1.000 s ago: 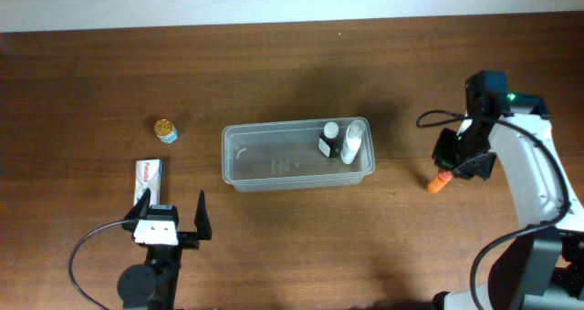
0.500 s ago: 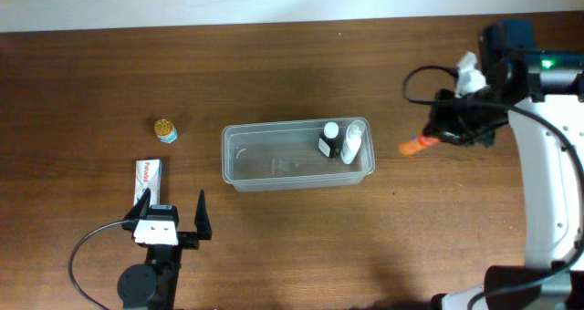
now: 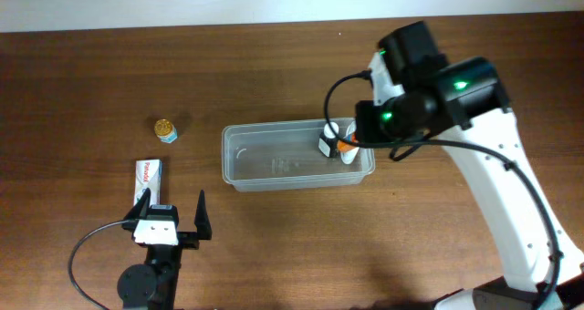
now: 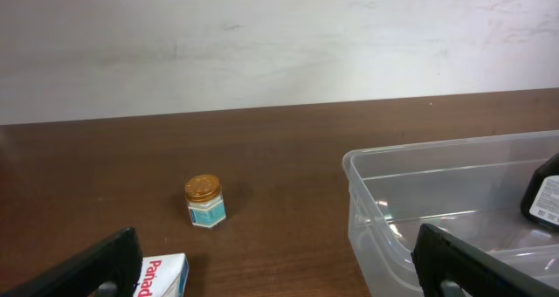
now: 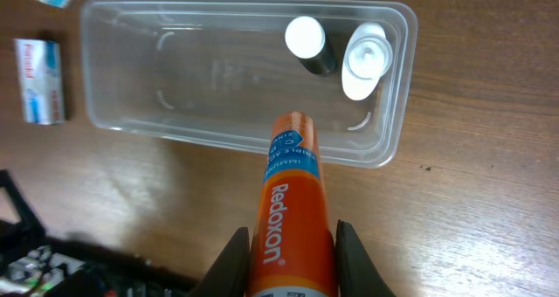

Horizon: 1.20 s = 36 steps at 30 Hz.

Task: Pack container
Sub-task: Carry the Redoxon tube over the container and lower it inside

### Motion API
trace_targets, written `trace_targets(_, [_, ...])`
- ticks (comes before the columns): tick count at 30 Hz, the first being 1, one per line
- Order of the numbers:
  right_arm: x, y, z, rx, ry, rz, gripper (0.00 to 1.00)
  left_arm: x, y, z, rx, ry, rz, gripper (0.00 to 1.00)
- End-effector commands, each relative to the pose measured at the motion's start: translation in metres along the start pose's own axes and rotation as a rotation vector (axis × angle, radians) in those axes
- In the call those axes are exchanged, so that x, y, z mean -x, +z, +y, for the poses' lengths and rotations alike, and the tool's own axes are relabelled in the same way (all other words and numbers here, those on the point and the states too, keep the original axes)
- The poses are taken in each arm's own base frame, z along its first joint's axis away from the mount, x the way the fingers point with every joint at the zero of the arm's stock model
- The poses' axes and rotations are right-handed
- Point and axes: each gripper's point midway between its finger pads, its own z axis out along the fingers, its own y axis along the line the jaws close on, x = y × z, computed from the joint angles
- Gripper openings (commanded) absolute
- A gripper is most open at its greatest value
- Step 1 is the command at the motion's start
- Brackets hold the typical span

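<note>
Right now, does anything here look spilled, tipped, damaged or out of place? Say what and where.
Nothing stands out. No spill or damage shows. The container holds a black bottle and a white bottle at its right end; the right gripper holds the tube over it. The jar and box lie outside, merely unpacked.

Two bottles (image 5: 306, 42) are seen in the container's (image 3: 265, 164) right end, a tube (image 5: 293, 192) held above, jar (image 3: 165, 129) and box (image 3: 148, 174) placed frame-left.

The clear, rimmed rectangular container (image 3: 274, 164) sits upright and open, long side left-right.
</note>
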Motion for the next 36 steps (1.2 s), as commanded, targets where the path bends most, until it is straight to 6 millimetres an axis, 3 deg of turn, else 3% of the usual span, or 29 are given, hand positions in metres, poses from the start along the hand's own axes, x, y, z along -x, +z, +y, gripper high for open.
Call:
trace_targets(1, [0.003, 0.016, -0.010, -0.117, 0.039, 0.002, 0.13, -0.002, 0.000, -0.001, -0.006, 0.014, 0.002, 0.99])
trace_targets(11, [0.004, 0.057, -0.018, -0.213, 0.054, 0.094, 0.14, -0.002, 0.000, -0.001, -0.006, 0.014, 0.003, 0.99])
trace_targets(28, [-0.018, 0.136, -0.039, -0.247, 0.060, 0.175, 0.13, -0.002, 0.000, -0.001, -0.006, 0.014, 0.003, 0.99])
trace_targets(36, [-0.020, 0.155, -0.043, -0.240, 0.058, 0.159, 0.13, -0.002, 0.000, -0.001, -0.006, 0.014, 0.002, 0.99])
